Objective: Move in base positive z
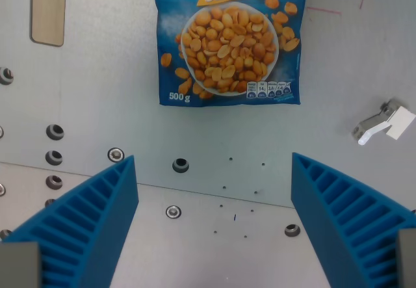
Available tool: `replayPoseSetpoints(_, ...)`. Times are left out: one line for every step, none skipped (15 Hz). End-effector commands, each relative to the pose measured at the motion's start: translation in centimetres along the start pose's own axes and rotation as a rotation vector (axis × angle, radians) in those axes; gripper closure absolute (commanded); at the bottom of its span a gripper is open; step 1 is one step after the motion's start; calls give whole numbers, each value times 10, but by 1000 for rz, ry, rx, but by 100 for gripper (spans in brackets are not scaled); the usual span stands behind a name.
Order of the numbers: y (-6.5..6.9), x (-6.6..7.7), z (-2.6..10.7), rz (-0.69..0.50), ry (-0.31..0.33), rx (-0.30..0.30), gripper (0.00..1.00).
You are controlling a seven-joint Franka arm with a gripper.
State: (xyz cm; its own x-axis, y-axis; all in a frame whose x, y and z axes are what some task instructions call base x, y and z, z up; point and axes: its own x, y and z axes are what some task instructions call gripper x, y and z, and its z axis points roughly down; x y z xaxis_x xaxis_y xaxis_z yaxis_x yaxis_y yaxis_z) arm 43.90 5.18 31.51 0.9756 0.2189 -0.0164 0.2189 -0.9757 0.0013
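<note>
My gripper [214, 216] is open and empty, with its two blue ribbed fingers [84, 226] at the wrist view's lower left and lower right. It hangs above a grey metal plate [97, 93]. A blue bag of salted peanuts [229, 38] lies flat on the plate at the top middle, beyond the fingertips and apart from them. The bag's top edge is cut off by the frame.
The plate has several screws and holes, such as a bolt hole [180, 165] and a screw [173, 211]. A wooden slat [49, 8] shows through a slot at the top left. A small white-and-metal clip [383, 123] lies at the right.
</note>
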Motion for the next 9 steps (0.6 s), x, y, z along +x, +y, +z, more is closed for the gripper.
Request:
replayPoseSetpoints(0,0,-8,0,7,-1,0)
replayPoseSetpoints(0,0,-13,0,7,-1,0)
replayPoseSetpoints(0,-1,-18,0,7,-1,0)
replayPoseSetpoints(0,-1,-23,0,7,-1,0)
replayPoseSetpoints(0,-1,-28,0,7,-1,0)
replayPoseSetpoints(0,-1,-33,0,7,-1,0)
replayPoseSetpoints(0,-1,-38,0,7,-1,0)
replayPoseSetpoints(0,-1,-43,0,7,-1,0)
replayPoseSetpoints(0,-1,-48,0,7,-1,0)
